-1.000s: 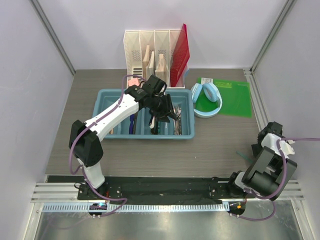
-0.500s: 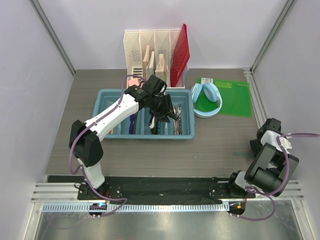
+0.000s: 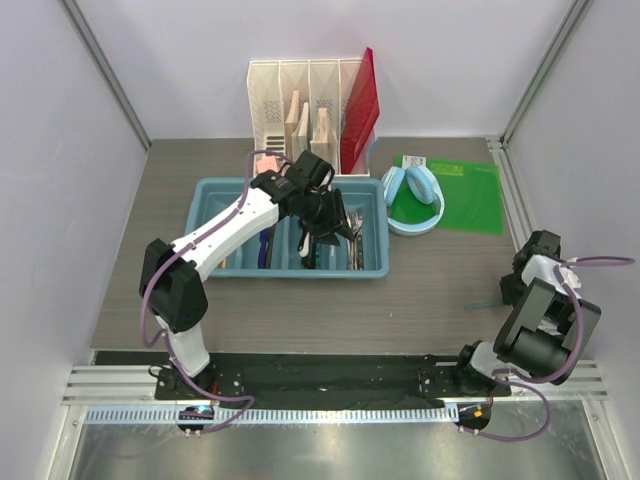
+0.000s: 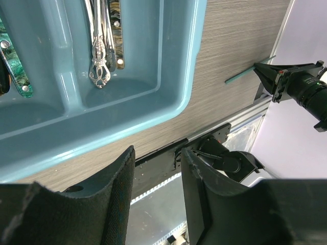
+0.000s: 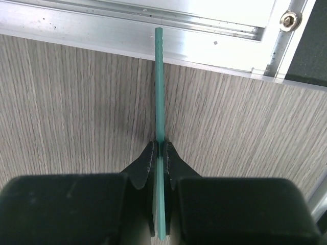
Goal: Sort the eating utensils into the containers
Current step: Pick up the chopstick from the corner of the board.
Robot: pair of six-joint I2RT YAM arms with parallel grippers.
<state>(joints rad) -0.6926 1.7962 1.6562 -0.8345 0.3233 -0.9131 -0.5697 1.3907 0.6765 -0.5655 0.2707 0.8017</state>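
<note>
One slim teal chopstick (image 5: 159,92), clamped in the right end effector (image 5: 160,148); left end effector (image 4: 157,153) parted above the glossy tray (image 4: 173,102).

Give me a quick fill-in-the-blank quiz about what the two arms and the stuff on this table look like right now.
The right gripper pinches a chopstick whose colour is ____. The left gripper hovers over the light blue cutlery tray with its jaws ____ and empty. In the top view, the light blue headphones lie to the ____ of that tray.
Missing words: green; open; right.
</note>
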